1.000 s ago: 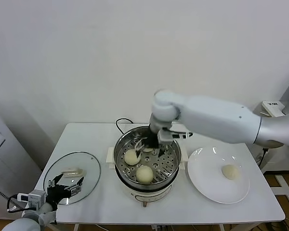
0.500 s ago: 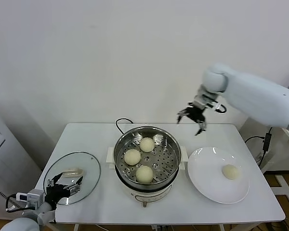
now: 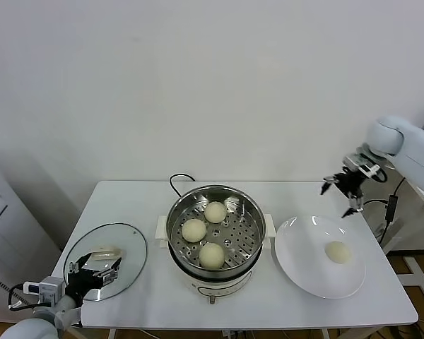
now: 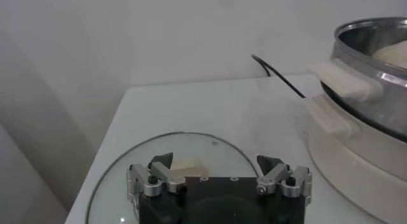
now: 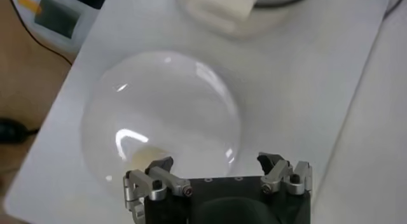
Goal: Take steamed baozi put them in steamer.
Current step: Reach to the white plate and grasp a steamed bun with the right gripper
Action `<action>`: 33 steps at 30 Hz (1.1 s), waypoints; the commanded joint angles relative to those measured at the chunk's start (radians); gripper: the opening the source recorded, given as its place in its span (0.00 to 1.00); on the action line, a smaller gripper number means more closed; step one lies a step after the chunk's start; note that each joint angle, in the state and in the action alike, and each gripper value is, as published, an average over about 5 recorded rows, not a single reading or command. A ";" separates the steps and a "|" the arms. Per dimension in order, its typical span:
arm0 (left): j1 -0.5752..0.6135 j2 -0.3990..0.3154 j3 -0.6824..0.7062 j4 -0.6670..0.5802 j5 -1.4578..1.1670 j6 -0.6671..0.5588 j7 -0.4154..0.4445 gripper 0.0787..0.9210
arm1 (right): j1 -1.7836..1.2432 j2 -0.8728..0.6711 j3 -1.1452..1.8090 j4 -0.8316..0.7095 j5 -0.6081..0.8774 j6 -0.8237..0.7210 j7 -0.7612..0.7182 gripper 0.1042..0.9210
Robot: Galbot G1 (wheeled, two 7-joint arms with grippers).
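The steel steamer [image 3: 249, 205] stands mid-table on its white base and holds three cream baozi [image 3: 215, 212] [image 3: 193, 229] [image 3: 212, 255] on the perforated tray. A fourth baozi [image 3: 337, 252] lies on the white plate [image 3: 304, 265] at the right; in the right wrist view it shows as a pale patch [image 5: 145, 156]. My right gripper [image 3: 344, 191] is open and empty, raised above the plate's far edge. My left gripper [image 3: 92, 272] is open and empty, parked low over the glass lid [image 3: 127, 244].
The glass lid with its cream handle [image 3: 104, 252] lies at the table's front left. A black cord [image 3: 178, 181] runs behind the steamer. A white device [image 5: 54, 12] sits beyond the table's right edge. The steamer's side handle [image 4: 336, 79] is near the left gripper.
My right gripper swung right, from over the steamer to above the plate. The left arm has not moved.
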 commanded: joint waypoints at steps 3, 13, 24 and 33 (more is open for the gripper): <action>-0.001 0.000 0.002 0.002 -0.001 0.000 0.001 0.88 | -0.168 -0.075 0.072 -0.030 -0.051 -0.021 0.081 0.88; -0.001 -0.004 0.002 0.005 0.000 0.000 0.002 0.88 | -0.311 -0.054 0.160 -0.046 -0.096 -0.019 0.120 0.88; 0.000 -0.002 0.002 0.006 0.001 0.000 0.002 0.88 | -0.413 -0.030 0.263 -0.077 -0.154 -0.015 0.150 0.88; 0.000 -0.002 0.002 0.007 0.001 0.001 0.002 0.88 | -0.468 0.000 0.319 -0.108 -0.200 -0.014 0.161 0.88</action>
